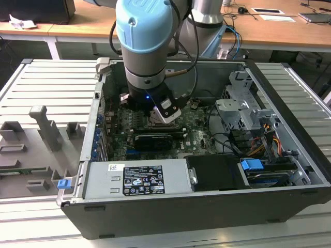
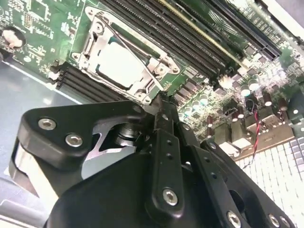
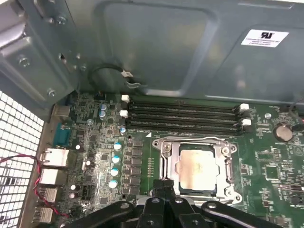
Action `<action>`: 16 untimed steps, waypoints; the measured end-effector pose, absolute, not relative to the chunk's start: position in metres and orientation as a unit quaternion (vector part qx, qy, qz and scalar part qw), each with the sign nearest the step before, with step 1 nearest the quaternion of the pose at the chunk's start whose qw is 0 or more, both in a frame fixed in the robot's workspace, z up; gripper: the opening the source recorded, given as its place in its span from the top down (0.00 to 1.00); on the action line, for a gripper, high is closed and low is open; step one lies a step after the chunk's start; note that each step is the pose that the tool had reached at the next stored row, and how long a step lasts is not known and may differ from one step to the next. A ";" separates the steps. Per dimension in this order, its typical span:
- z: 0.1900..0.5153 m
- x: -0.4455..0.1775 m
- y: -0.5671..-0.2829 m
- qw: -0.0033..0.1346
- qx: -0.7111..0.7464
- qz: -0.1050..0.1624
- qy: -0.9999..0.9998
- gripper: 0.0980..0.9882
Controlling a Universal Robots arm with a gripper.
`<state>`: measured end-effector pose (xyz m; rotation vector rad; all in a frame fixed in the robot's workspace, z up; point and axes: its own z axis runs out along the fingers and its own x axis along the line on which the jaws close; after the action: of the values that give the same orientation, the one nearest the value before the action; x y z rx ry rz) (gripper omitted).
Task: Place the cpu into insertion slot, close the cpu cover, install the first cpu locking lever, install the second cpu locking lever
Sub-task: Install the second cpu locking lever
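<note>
The cpu (image 3: 197, 166) (image 2: 118, 64) lies flat in the insertion slot (image 1: 155, 123), its pale silver top showing through the cut-out. The cpu cover (image 3: 170, 164) (image 2: 89, 46) is down around it as a silvery frame. In the second wrist view a thin wire locking lever (image 2: 137, 61) runs slantwise over the cover and chip, ending at the socket corner. My gripper (image 2: 161, 100) (image 3: 164, 185) hovers at that corner with its black fingers pressed together. I cannot tell whether they touch the lever.
Black memory slots (image 3: 185, 114) (image 2: 190, 33) run beside the socket. The grey case wall (image 3: 156, 47) rises behind them. A long black card (image 1: 152, 140), the power supply (image 1: 134, 178) and a drive cage (image 1: 243, 103) crowd the case.
</note>
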<state>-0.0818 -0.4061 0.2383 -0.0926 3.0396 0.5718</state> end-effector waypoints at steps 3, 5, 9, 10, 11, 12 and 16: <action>0.239 -0.073 -0.406 0.024 -0.030 0.185 0.982 0.99; 0.239 -0.056 -0.406 0.024 -0.030 0.186 0.982 0.99; 0.238 -0.054 -0.415 0.024 -0.030 0.186 0.982 0.99; 0.238 -0.054 -0.420 0.024 -0.030 0.186 0.982 0.99; 0.238 -0.054 -0.424 0.024 -0.030 0.186 0.982 0.99; 0.237 -0.055 -0.425 0.024 -0.030 0.186 0.982 0.99; 0.230 -0.065 -0.425 0.024 -0.030 0.187 0.982 0.99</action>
<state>-0.0651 -0.4249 0.2304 -0.0926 3.0384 0.5776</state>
